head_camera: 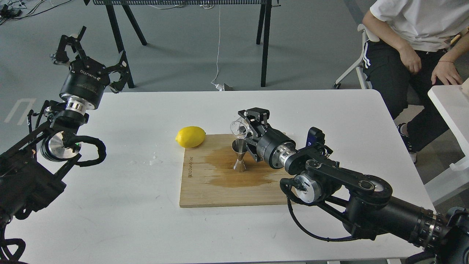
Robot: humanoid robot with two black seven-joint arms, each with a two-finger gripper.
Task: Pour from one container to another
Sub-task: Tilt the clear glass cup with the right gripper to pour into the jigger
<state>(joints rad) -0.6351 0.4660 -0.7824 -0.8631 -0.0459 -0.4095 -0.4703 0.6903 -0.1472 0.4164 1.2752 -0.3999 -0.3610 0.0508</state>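
Glass cup (239,128) held tipped on its side in the right pincer (244,124), fingers clamped on it, round rim facing left and slightly down, directly above the mouth of the steel jigger (239,156); cup and jigger look just apart, though whether they touch cannot be told from this view. Jigger stands upright on the wooden cutting board (205,187), narrow waist clear, upper cone open to the cup. Dark wet stain (229,169) spread over the board around the jigger's foot and off to the left and right of it. Lemon (190,136) lies at the board's far left corner, partly over the edge. A few small wet spots (155,160) on the white tabletop (110,205) just left of the board. Right arm comes in from the lower right, wrist level with the jigger. Left pincer (93,51) raised well apart from everything, beyond the tabletop's far left corner, fingers spread wide, holding nothing. A seated person (414,40) in a white shirt and dark trousers at the far right, beyond the tabletop, hands on knees
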